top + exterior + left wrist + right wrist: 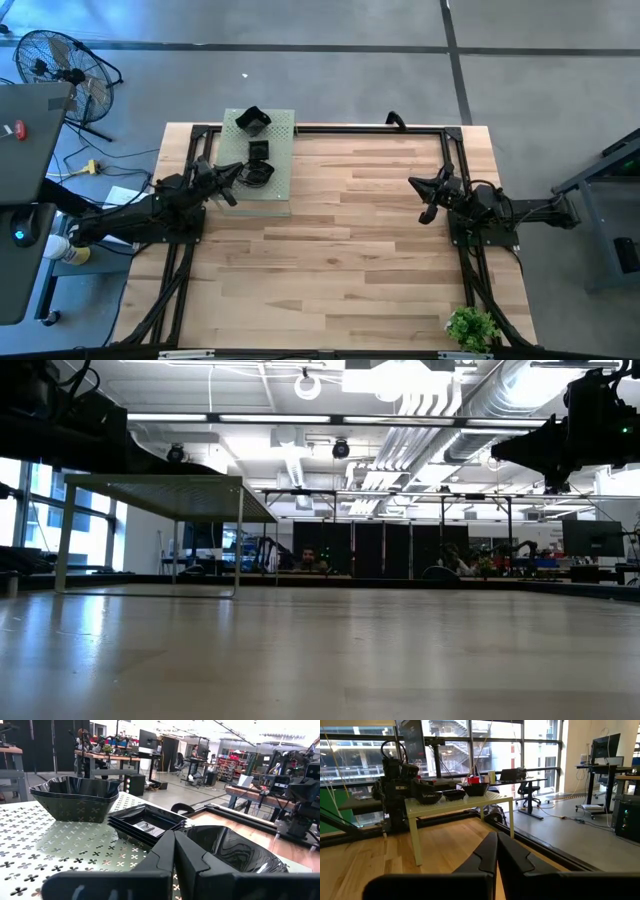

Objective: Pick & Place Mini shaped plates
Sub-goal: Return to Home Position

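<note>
Three stacks of mini shaped plates [258, 150] sit on the perforated shelf [278, 200] at the far left of the desk [350, 260]. My left end effector [238, 174], clenched and empty, hovers just beside the nearest stack [230, 850]; a careless sideways swing could clip its rim and slide it off. My right end effector [424, 196], also clenched, hangs well apart.
</note>
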